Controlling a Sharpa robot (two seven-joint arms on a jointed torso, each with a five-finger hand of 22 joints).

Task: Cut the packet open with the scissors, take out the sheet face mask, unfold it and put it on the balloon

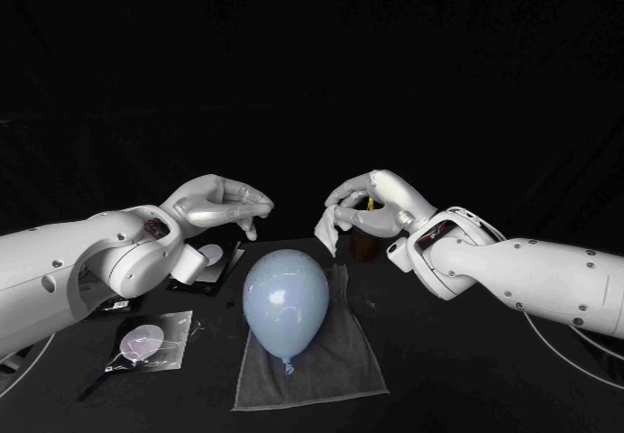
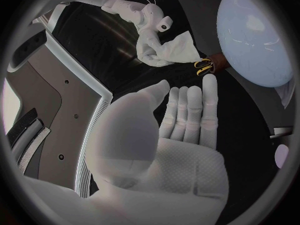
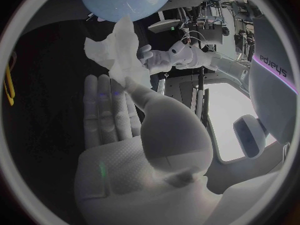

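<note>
Item 1. Right hand [image 1: 368,204]: raised above the far end of the towel. Its thumb and fingers pinch the sheet face mask by its upper edge.

Item 2. Sheet face mask [image 1: 328,233]: white, bunched and partly folded. It hangs from the right hand, clear of the worktop, near the far tip of the balloon and not touching it. In the right wrist view the mask [image 3: 116,49] rises from the pinch as a crumpled strip.

Item 3. Left hand [image 1: 223,206]: raised opposite the right hand, well apart from the mask, and holding nothing. In the left wrist view the hand [image 2: 184,135] has its fingers stretched out side by side, with the thumb alongside.

Item 4. Balloon [image 1: 286,302]: pale blue and egg-shaped. It lies lengthwise on the towel with its knot at the near end, and its surface is bare.

Item 5. Towel [image 1: 318,370]: dark grey and spread flat on the worktop under the balloon.

Item 6. Packet [image 1: 156,341]: flat on the worktop to the left of the towel, apart from it, with a pale oval on its face.

Item 7. Scissors [image 2: 203,65]: yellow handles, standing in a brown holder [image 2: 220,62] beyond the far end of the balloon, below the right hand.

Item 8. Worktop [image 1: 468,379]: black.
</note>
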